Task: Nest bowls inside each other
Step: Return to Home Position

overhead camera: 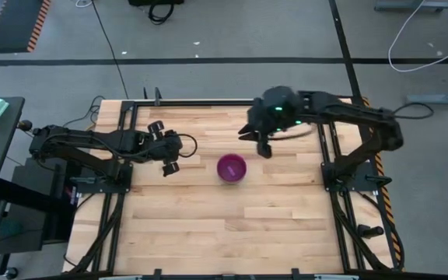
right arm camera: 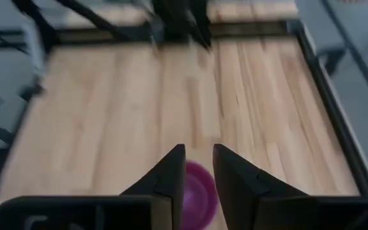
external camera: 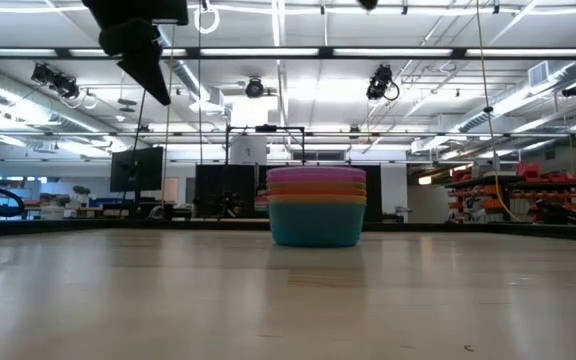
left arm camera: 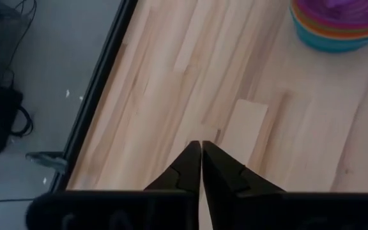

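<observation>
The bowls stand nested in one stack [overhead camera: 232, 168] near the table's middle, with the purple bowl on top. The low view [external camera: 316, 205] shows purple, pink-red and orange rims above a blue bowl, which rests on the table. My left gripper [overhead camera: 179, 146] is shut and empty, left of the stack; the stack shows ahead of it in the left wrist view [left arm camera: 340, 25]. My right gripper [overhead camera: 264, 149] is open a narrow way and empty, raised to the right of the stack and a little farther back. The purple bowl [right arm camera: 200, 191] shows between its fingers [right arm camera: 199, 153].
The wooden table top [overhead camera: 208, 225] lies bare on the near side of the stack. Dark metal frame rails [overhead camera: 329, 167] run along the table's sides. Cables lie on the floor beyond the far edge [overhead camera: 162, 12].
</observation>
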Robot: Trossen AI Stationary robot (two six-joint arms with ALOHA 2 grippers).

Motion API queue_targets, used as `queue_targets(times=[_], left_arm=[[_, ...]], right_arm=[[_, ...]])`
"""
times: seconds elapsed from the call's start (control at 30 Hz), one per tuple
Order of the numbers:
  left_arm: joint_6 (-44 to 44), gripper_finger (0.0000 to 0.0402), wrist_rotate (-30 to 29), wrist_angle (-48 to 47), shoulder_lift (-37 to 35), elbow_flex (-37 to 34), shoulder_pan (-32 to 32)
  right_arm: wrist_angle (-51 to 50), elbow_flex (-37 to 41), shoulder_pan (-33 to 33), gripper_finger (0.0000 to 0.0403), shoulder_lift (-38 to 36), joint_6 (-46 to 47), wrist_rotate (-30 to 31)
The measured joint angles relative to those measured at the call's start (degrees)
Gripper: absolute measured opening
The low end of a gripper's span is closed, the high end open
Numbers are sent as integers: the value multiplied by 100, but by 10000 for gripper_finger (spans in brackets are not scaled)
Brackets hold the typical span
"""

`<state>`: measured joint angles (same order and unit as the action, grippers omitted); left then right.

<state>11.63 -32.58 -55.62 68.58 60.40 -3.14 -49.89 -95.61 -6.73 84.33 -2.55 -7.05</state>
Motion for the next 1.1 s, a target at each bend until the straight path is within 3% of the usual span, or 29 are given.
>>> queue_targets(times=[0.43, 0.53, 0.63, 0.87, 1.1], left_arm=[[9, 14, 4, 88, 0, 0, -9], [123, 19, 5, 120, 0, 0, -32], [265, 25, 28, 318, 0, 0, -34], [36, 34, 153, 1039, 0, 0, -256], [-1073, 26, 1595, 2628, 1, 0, -707]], right_arm=[[-83, 317, 946, 88, -1137, 264, 43], [-478, 326, 1188, 88, -1255, 422, 337], [-154, 524, 1511, 88, -1372, 542, 683], [1503, 2035, 2179, 88, -2145, 688, 700], [3258, 3853, 2873, 88, -3360, 977, 680]])
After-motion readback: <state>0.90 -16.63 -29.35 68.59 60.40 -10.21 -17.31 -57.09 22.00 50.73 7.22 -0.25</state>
